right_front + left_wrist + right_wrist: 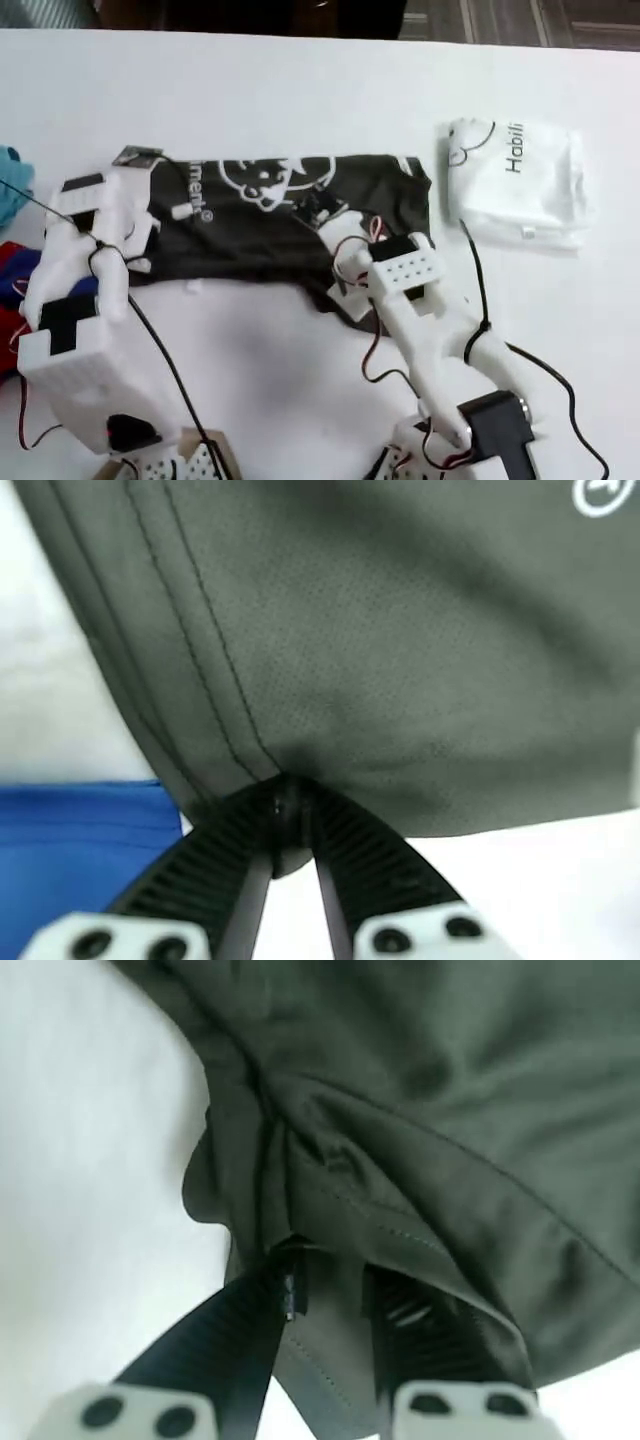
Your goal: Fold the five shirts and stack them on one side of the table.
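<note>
A black shirt with a white print lies spread across the middle of the table. My left gripper is at its left edge, and in the left wrist view the gripper is shut on the stitched hem of the black shirt. My right gripper sits at the shirt's near right corner. The right wrist view has that gripper open over a bunched fold of the black shirt. A folded white shirt rests at the back right.
Crumpled teal and red and blue shirts lie at the table's left edge, close behind my left arm. Blue cloth lies just beside my left gripper. Bare white table stretches behind the black shirt.
</note>
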Available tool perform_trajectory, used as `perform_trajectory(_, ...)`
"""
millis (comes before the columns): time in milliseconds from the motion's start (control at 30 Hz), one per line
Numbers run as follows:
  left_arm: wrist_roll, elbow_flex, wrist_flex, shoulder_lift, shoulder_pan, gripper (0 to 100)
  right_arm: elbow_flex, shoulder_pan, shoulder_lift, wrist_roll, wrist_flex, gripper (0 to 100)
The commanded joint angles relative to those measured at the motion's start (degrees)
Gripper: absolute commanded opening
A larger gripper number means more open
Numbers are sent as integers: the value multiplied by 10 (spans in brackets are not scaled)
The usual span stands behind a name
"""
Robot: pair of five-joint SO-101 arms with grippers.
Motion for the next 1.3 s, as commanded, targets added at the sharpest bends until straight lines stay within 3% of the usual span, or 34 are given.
perform_trajectory(0,-7,1,-19,5,0,25,-4,4,-23,4,-15,105)
perform_trajectory(500,-4,2,-16,5,-2,25,-76,7,-29,5,22,105)
perform_trajectory(733,-5,2,-18,5,0,25,-88,50,-24,6,19,105)
perform_trajectory(900,-6,1,-19,5,0,25,-75,58,-23,64,21,105)
perform_trajectory(1267,-4,1,-19,5,0,25,-65,56,-22,98,-33,105)
